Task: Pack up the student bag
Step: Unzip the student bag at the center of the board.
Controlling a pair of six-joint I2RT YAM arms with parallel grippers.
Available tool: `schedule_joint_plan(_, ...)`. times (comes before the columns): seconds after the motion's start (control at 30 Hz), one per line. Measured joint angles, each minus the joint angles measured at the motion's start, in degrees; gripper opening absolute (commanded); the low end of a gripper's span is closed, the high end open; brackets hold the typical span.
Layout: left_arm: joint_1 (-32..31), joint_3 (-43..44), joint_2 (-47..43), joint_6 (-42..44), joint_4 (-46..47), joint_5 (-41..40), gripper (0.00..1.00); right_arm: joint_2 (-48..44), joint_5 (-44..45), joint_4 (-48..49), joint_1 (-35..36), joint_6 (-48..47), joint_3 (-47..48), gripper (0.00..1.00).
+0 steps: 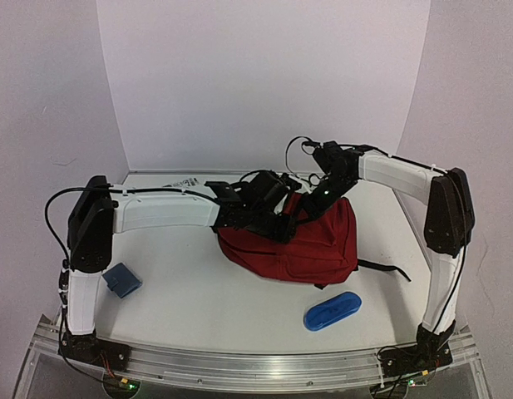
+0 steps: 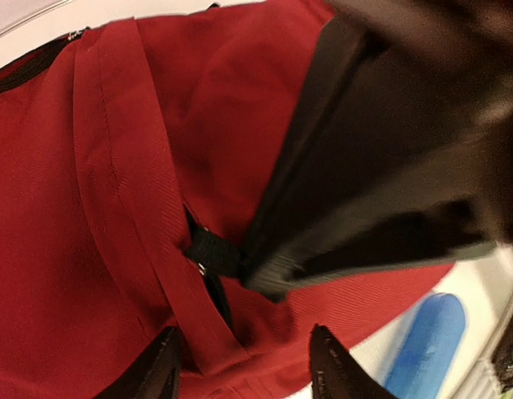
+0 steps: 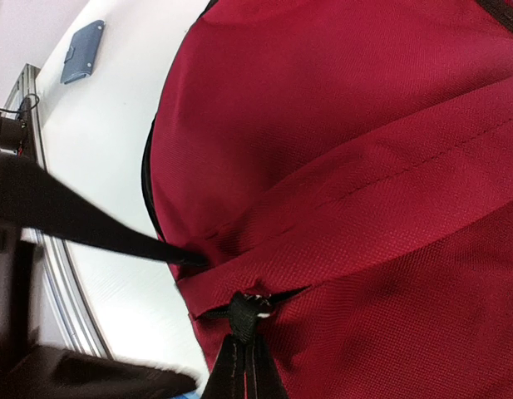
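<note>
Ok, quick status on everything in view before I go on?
student bag: lying flat, zip state unclear.
left gripper: open, over a fold of the bag.
right gripper: shut, pinching the student bag.
blue case: closed, lying flat.
blue wallet: closed, lying flat.

student bag [image 1: 314,245]: dark red, black straps [image 2: 364,208] | case [image 1: 332,312]: bright blue | wallet [image 1: 121,279]: slate blue | table [image 1: 198,291]: white

A white table [image 1: 198,283] is carrying the dark red student bag [image 1: 306,249], which is lying right of centre. A blue oblong case [image 1: 332,311] is lying just near of it, and a small blue wallet [image 1: 121,279] is resting at the near left.
</note>
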Motion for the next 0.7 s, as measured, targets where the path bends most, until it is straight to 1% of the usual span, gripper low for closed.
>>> schedule_joint_plan(0.03,0.12,0.15,0.71,0.21,-0.16,-0.36,0.37,0.00,-0.05,-0.03,0.00,0.01,0.00,0.00)
schedule_joint_plan(0.1,0.47,0.28,2.02,0.27,-1.14,-1.42,0.17,0.00,-0.20,-0.08,0.00,0.02,0.00,0.00)
schedule_joint_plan(0.13,0.66,0.28,2.40,0.09,-1.73,-1.83,0.10,0.00,-0.22,-0.15,0.00,0.02,0.00,0.00)
schedule_joint_plan(0.17,0.82,0.28,2.58,-0.21,-2.10,-2.06,0.04,0.00,-0.21,-0.23,0.00,0.02,0.00,0.00)
schedule_joint_plan(0.2,1.03,0.28,2.66,-0.58,-2.46,-2.28,0.01,0.00,-0.18,-0.30,0.00,0.00,0.02,0.00)
schedule_joint_plan(0.3,1.22,-0.55,2.23,-2.12,-1.95,-2.50,0.00,0.03,0.58,-0.64,-0.13,-0.02,0.50,0.00)
schedule_joint_plan(0.37,1.19,-3.32,0.81,-3.46,0.17,-1.97,0.00,0.57,0.96,-1.07,-0.37,-0.02,2.23,0.00)
schedule_joint_plan(0.53,0.76,-11.12,-4.85,-6.32,3.67,-0.97,0.00,5.60,2.57,-2.16,-2.28,0.21,11.08,0.00)
schedule_joint_plan(0.7,-0.17,-15.07,-7.92,-8.41,2.55,-1.01,0.00,13.17,6.45,-2.45,-5.41,0.17,21.62,0.00)
